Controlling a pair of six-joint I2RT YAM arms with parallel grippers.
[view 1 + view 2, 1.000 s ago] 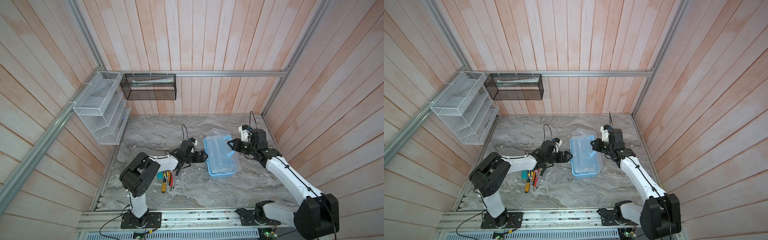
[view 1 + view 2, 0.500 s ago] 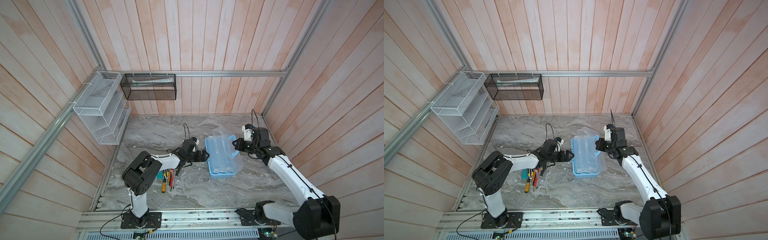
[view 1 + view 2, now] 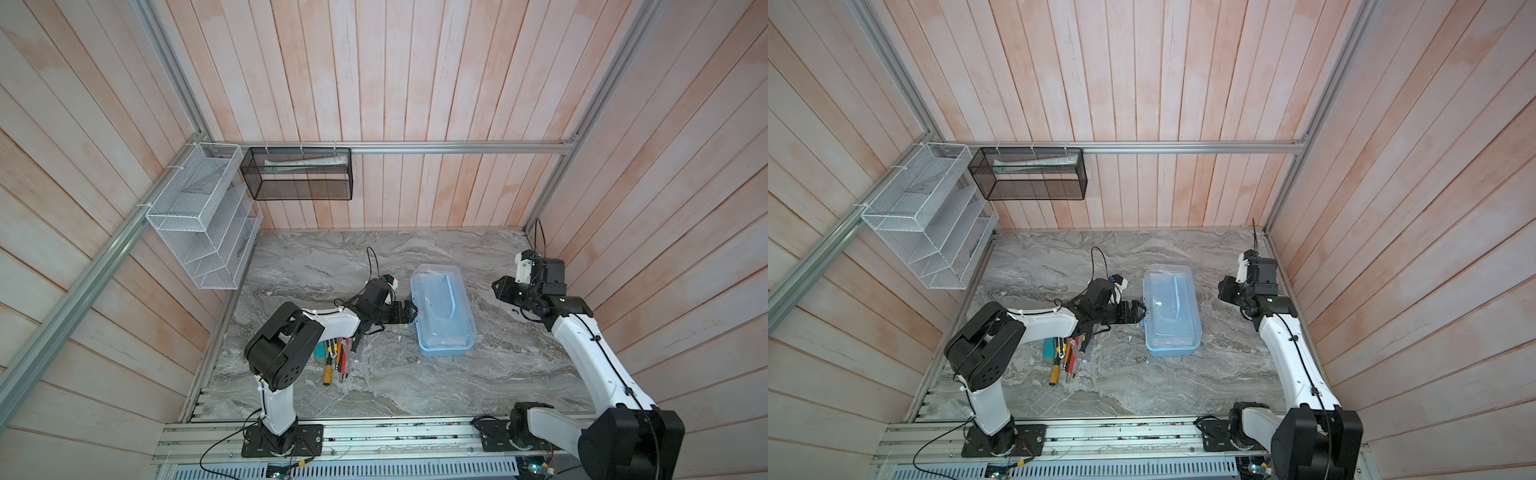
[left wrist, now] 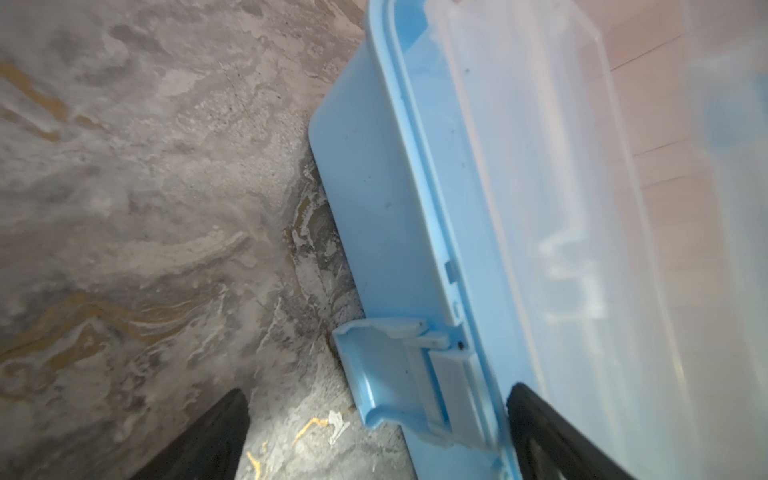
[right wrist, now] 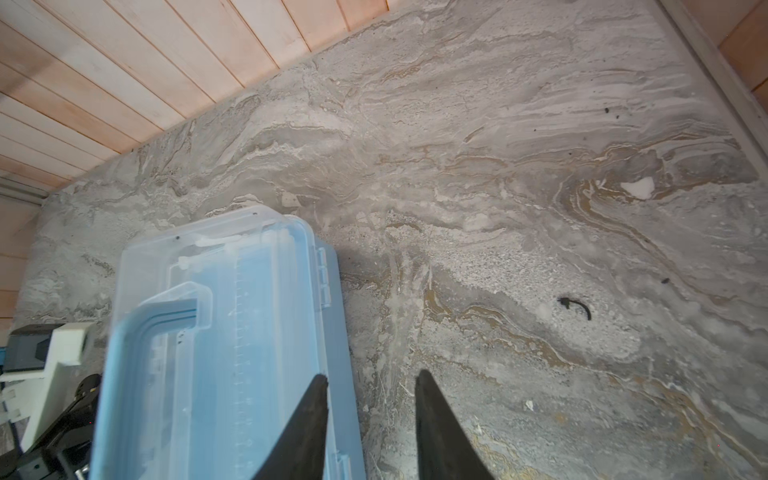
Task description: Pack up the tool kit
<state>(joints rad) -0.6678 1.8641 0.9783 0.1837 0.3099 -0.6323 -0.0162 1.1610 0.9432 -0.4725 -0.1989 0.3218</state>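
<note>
- On the grey bench [image 3: 332, 257], near its middle, the tool kit [image 3: 442, 322] lies flat. Its clear lid [image 3: 432, 291] appears to be down on the blue base, and the blue handle [image 3: 449, 297] is folded on top.
- The left tool [image 3: 411, 311] is at the side of the kit that faces the left arm. It is wide open and has hold of nothing. One finger stands above the lid edge and the other over the bench, so the blue latch [image 4: 395, 374] sits between them.
- This latch hangs outward and is not snapped over the lid, so I judge the kit is shut but not locked on this side. The left tool seems placed there in order to push the latch up.
- The right tool [image 5: 372, 376] is well apart from the kit, on the opposite side. Its fingers are partly open with only bare bench between them, and it holds nothing.
- Several screwdrivers [image 3: 337, 358] lie on the bench beside the left arm, outside the kit. If they belong inside, the packing is not finished. Through the cloudy lid I cannot tell what is already in the kit.
</note>
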